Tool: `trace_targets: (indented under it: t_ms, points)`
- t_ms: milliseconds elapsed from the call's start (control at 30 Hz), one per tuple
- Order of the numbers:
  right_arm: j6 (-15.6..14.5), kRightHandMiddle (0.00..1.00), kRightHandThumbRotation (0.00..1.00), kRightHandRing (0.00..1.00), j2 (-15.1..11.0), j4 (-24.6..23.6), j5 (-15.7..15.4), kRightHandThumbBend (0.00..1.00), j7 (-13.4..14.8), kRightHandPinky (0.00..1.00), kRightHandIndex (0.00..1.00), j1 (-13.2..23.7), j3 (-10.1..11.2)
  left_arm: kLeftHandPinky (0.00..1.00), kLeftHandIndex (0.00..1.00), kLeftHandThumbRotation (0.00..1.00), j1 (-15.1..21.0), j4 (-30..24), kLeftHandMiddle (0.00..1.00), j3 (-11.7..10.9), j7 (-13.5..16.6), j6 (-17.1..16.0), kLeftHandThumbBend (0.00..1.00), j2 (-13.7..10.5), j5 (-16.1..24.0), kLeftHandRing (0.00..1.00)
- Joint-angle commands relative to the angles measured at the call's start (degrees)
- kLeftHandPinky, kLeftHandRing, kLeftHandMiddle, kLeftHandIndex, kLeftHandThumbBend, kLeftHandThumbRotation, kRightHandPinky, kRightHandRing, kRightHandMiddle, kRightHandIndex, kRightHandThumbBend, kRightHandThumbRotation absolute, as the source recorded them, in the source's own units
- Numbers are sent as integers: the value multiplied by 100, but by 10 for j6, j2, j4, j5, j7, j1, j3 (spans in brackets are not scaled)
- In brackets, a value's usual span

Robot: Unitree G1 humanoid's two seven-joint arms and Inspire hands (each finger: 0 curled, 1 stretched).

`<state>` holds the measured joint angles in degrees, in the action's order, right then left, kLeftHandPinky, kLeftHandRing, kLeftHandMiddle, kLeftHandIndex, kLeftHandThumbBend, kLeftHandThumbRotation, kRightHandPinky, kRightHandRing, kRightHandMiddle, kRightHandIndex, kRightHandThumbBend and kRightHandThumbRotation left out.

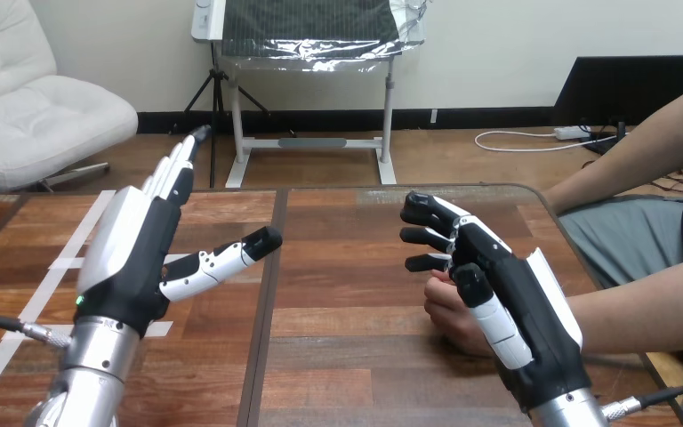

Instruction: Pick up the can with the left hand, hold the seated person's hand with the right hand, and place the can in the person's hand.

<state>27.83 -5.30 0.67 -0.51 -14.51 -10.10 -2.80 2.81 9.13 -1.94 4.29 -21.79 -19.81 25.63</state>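
At the table's (347,267) right, the right hand (520,302) overlies the person's hand (445,313); whether it grips cannot be told. The left hand (133,253) hovers, fingers straight, empty. The hold should probably close gently, from beneath, before fetching the can.

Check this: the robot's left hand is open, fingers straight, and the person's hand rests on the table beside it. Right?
One slip: the head view shows the person's hand on the table beside the right hand, not the left hand, which is indeed open, fingers straight.
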Motion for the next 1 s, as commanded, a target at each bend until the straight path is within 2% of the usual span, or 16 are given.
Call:
trace_targets:
  t_ms: [0,300,567,967]
  points:
    - [-8,84,93,81,-2,-30,-3,94,8,71,84,19,-4,100,100,78,54,6,100,-2,26,-5,87,-18,16,100]
    - [-20,84,94,81,-2,-43,-6,95,12,70,83,16,-8,100,100,76,78,15,100,-3,42,7,88,-34,40,100]
    - [-16,84,94,81,-3,-40,-7,95,14,70,83,15,-9,100,100,74,106,38,100,-7,60,22,87,-44,51,100]
    - [-14,84,93,80,-4,-42,-3,94,12,69,83,9,-9,99,99,74,147,92,98,0,88,30,86,-68,64,99]
